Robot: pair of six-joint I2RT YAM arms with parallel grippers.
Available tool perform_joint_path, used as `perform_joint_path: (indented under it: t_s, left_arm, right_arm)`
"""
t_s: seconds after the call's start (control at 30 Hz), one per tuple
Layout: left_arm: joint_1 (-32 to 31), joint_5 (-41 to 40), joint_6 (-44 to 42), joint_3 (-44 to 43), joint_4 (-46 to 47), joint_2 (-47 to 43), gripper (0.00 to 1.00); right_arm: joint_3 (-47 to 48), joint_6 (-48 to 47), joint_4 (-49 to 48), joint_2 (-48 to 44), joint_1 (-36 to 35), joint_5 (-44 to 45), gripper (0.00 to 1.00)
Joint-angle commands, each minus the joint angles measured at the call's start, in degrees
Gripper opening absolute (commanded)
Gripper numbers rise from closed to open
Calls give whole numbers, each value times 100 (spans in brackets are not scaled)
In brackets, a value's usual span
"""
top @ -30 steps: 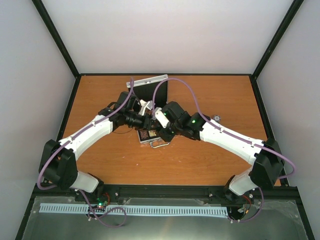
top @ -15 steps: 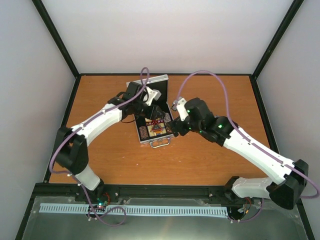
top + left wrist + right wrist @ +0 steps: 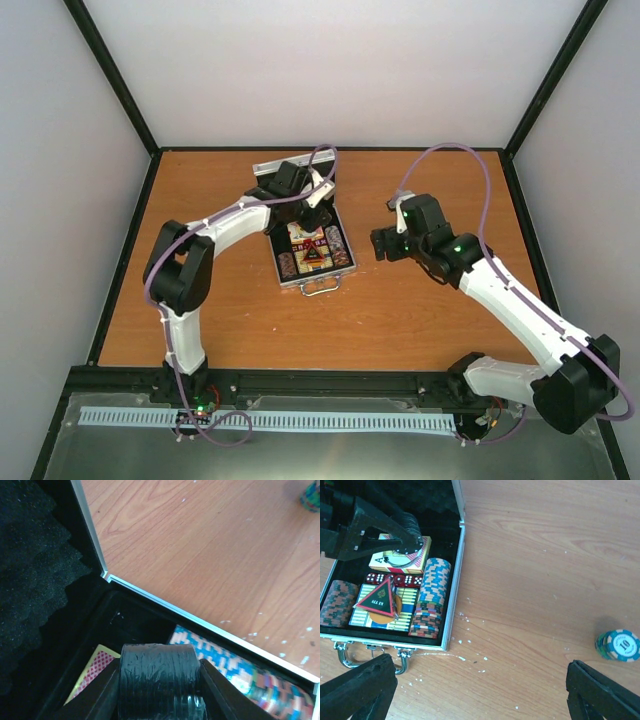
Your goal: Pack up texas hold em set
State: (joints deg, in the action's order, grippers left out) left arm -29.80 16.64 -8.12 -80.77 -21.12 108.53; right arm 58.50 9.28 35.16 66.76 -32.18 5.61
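Black chip stack (image 3: pixel 157 665), clamped in left hand (image 3: pixel 157 707) over the case (image 3: pixel 454 595), needs lowering in; right hand (image 3: pixel 480 687), spread apart, should fetch teal stack (image 3: pixel 618 645) right of case.

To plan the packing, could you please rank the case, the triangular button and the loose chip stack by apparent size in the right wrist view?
Largest: case.
Then triangular button and loose chip stack, about alike, so unranked.
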Motion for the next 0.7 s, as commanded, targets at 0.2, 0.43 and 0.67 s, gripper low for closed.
perform_joint_path:
  t_s: [0.2,0.43,0.67]
  left_arm:
    - [-52,-414,-854,-600,312,656,14]
    - [-96,-505,-785,-438,684,759,14]
    - [-96,-223,-762,-387,746,894,15]
  right_arm:
    - [-280,815,16,-175,149,-32,92]
    - [-186,767,30,92,202,-172,92]
    - [1,639,1,468,226,-382,92]
